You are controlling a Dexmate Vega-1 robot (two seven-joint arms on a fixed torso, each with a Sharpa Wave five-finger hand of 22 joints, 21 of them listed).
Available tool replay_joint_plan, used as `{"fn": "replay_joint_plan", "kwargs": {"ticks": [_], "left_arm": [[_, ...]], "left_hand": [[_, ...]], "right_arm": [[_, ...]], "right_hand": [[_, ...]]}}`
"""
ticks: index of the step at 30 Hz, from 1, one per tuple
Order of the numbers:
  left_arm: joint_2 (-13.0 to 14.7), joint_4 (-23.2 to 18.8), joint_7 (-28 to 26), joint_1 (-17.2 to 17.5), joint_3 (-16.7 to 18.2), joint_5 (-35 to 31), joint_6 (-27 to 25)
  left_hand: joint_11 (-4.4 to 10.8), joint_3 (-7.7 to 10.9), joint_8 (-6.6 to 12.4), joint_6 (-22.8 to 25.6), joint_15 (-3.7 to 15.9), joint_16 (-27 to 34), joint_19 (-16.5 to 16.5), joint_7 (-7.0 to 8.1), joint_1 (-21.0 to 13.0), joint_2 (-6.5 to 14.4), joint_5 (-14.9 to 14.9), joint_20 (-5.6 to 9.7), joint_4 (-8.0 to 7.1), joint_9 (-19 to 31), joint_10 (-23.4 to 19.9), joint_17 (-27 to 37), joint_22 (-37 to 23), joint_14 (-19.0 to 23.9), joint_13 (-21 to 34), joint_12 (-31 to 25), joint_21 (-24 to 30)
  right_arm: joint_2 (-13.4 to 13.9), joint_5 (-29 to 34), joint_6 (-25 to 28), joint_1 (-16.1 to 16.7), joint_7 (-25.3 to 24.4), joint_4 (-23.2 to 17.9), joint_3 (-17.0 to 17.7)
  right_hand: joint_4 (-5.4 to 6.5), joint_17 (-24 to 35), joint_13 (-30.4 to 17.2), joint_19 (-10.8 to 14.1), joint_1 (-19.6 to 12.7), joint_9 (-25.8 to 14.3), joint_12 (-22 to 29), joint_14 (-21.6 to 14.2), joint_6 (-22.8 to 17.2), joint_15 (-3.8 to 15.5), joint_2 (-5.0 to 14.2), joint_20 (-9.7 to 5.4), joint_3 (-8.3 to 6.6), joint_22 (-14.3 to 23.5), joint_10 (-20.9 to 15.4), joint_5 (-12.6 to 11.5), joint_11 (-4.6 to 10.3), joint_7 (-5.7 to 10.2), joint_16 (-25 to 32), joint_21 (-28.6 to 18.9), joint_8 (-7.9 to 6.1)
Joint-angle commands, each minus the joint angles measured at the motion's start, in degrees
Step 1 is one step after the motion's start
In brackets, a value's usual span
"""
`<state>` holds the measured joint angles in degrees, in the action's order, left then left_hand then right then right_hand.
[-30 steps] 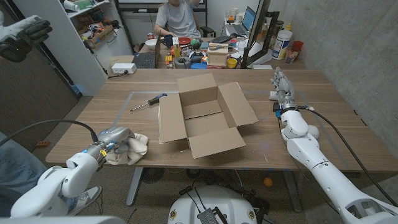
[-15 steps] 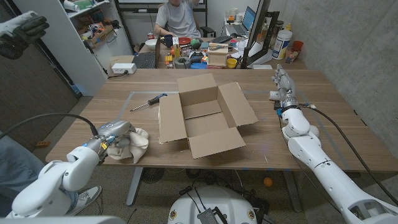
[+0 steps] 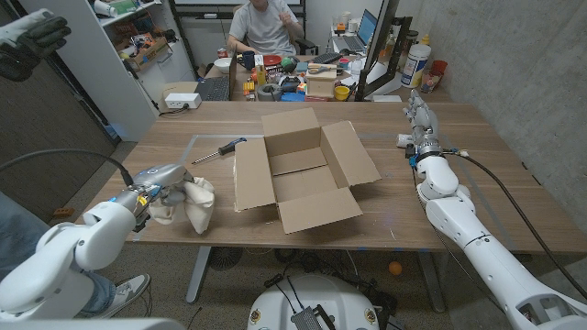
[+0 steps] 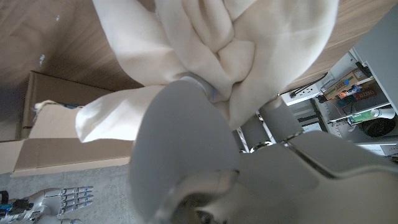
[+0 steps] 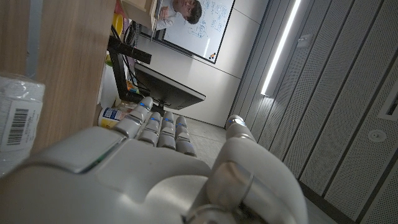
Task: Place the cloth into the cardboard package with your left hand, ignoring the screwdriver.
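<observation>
Your left hand [image 3: 154,183] grips the cloth [image 3: 191,203], now lifted off the desk [image 3: 440,220].
Right hand [image 3: 417,119] unchanged: fingers extended, holding nothing; no readable labels.

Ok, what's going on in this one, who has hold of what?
The left hand grips the cream cloth, bunched up off the table near its front left edge, to the left of the open cardboard box. The cloth is not yet in the box. The screwdriver lies untouched behind it. The right hand holds nothing at the far right of the table.
</observation>
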<state>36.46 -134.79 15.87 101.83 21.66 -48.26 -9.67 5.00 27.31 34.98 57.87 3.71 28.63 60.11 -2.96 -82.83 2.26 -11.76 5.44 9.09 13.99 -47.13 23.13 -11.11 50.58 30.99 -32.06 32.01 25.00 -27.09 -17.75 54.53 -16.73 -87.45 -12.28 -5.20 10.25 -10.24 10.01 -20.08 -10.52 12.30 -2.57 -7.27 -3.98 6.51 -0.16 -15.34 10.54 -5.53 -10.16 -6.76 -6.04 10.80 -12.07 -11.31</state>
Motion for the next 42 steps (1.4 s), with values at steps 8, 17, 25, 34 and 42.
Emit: {"fn": "replay_joint_plan", "kwargs": {"ticks": [8, 17, 25, 34, 42], "left_arm": [[-3.9, -2.5, -4.3, -3.0, 6.5, -0.2, 7.8], [-1.9, 3.2, -8.8, -9.3, 4.3, 1.8, 13.8], [1.7, 9.0, -11.5, -14.7, 0.2, 3.9, 18.0], [5.4, 13.8, -14.0, -19.4, -4.2, 6.1, 21.5], [8.6, 17.5, -16.7, -23.7, -8.1, 7.2, 24.6]], "left_hand": [[0.37, -0.09, 0.36, 1.9, 5.2, 0.6, -0.8, -0.91, -1.6, 1.0, -0.4, 0.05, -0.42, 0.1, 0.0, 10.1, -0.2, 2.7, 1.3, -0.4, 0.6], [1.15, -0.48, 0.42, 2.4, 5.61, 1.0, -1.8, -0.36, -1.4, 0.9, -0.5, 0.02, -0.55, -0.1, -0.3, 11.3, -0.2, 2.9, 2.3, -0.7, 0.8], [1.67, -0.75, 0.38, 2.5, 5.8, 1.0, -2.2, 0.25, -1.2, 0.9, -0.6, 0.15, -0.68, -0.3, -0.3, 12.0, -0.2, 2.6, 2.9, -0.8, 1.1], [2.14, -1.01, 0.31, 2.7, 5.99, 1.0, -2.5, 0.51, -1.0, 0.8, -0.7, 0.24, -0.8, -0.5, -0.2, 12.8, -0.2, 2.3, 3.7, -0.8, 1.5], [2.45, -1.23, 0.21, 2.7, 6.1, 1.0, -2.8, 0.74, -0.7, 0.9, -0.7, 0.26, -0.94, -0.7, -0.2, 13.6, -0.1, 2.1, 4.3, -0.9, 1.9]], "right_arm": [[-0.1, 0.0, -0.1, -1.0, 0.1, 0.2, 0.1], [0.6, -0.2, 0.2, 0.7, -0.6, -1.5, 0.9], [1.6, -0.3, 0.6, 3.0, -1.8, -3.8, 2.0], [2.2, -0.4, 0.8, 5.4, -2.9, -5.9, 3.0], [2.4, -0.6, 0.6, 6.7, -3.4, -6.7, 3.5]], "right_hand": [[-0.16, 0.2, -0.2, 0.1, 0.5, -0.2, -0.2, -0.6, -0.2, -0.16, 0.21, 0.06, 0.15, 0.1, -0.3, -0.3, -0.28, 0.3, 0.1, 0.1, 0.17], [-0.16, 0.2, -0.2, 0.1, 0.5, -0.2, -0.2, -0.7, -0.2, -0.11, 0.22, 0.04, 0.22, 0.1, -0.4, -0.3, -0.36, 0.27, 0.1, 0.1, 0.19], [-0.19, 0.2, -0.2, 0.2, 0.5, -0.2, -0.2, -1.0, -0.3, 0.06, 0.23, 0.05, 0.27, 0.1, -0.5, -0.3, -0.32, 0.25, 0.2, 0.1, 0.17], [-0.21, 0.2, -0.2, 0.2, 0.5, -0.2, -0.1, -1.2, -0.3, 0.07, 0.23, 0.07, 0.32, 0.1, -0.6, -0.3, -0.36, 0.23, 0.2, 0.1, 0.17], [-0.2, 0.3, -0.2, 0.2, 0.5, -0.2, -0.2, -1.2, -0.3, -0.04, 0.25, 0.06, 0.37, 0.1, -0.6, -0.3, -0.35, 0.25, 0.2, 0.1, 0.18]]}}
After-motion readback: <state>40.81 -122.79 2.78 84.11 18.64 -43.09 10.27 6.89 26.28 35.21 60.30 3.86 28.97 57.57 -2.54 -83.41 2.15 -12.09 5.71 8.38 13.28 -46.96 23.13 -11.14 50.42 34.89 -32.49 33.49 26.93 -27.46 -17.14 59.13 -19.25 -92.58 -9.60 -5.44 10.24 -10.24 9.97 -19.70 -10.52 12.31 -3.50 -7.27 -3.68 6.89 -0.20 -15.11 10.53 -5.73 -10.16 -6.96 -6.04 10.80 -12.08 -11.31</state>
